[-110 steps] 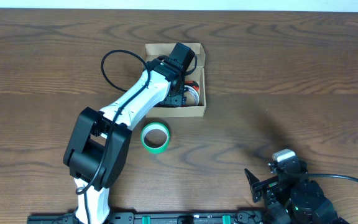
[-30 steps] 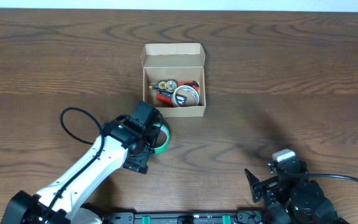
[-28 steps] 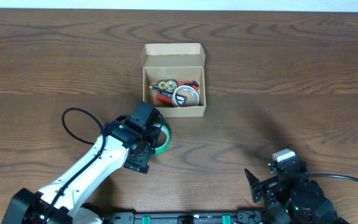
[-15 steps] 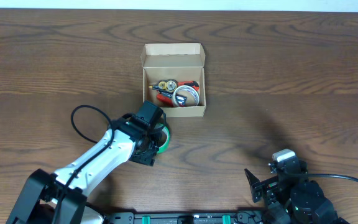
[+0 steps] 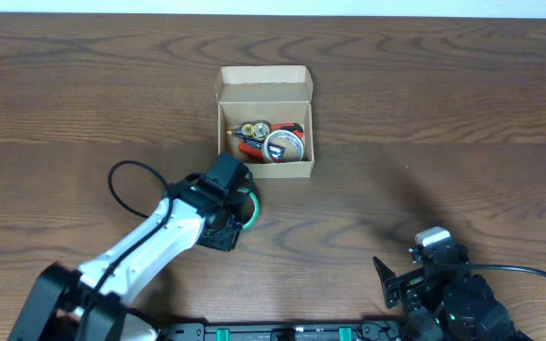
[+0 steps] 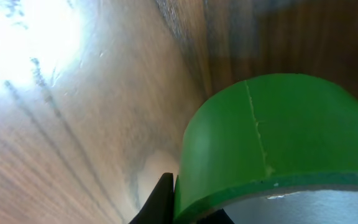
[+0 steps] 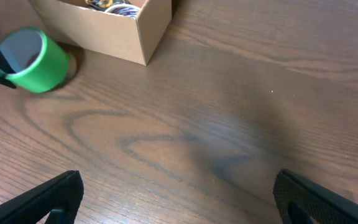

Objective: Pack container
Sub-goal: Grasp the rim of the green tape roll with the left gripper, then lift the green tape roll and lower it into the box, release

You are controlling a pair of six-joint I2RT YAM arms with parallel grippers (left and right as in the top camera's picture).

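My left claw (image 5: 241, 210) has swung out of the container (image 5: 282, 171), which sits open just beyond. It now seems clamped on the green tape roll (image 7: 33, 53), tipped on edge. That roll is probably next to pack.

A dark brown wood-grain tabletop (image 5: 425, 114) fills nearly every view, and a pale strip (image 5: 254, 6) runs along the top edge of the overhead frame. Just left of that frame's center, a green tape roll (image 5: 251, 208) shows as a partly hidden arc, near the lower left corner of the container (image 5: 264, 83).

In the right wrist view the green tape roll (image 7: 35, 53) sits at upper left, tipped on edge. Its pale grey inner core faces up and left, and a shadow falls beside it. In the left wrist view the green tape roll (image 6: 272, 137) looms at right, its outer face crossed by 1 thin seam.

Inside the container lie a whitish tape ring (image 5: 283, 145), red-handled pieces (image 5: 250, 147) and small gold round pieces (image 5: 252, 130).
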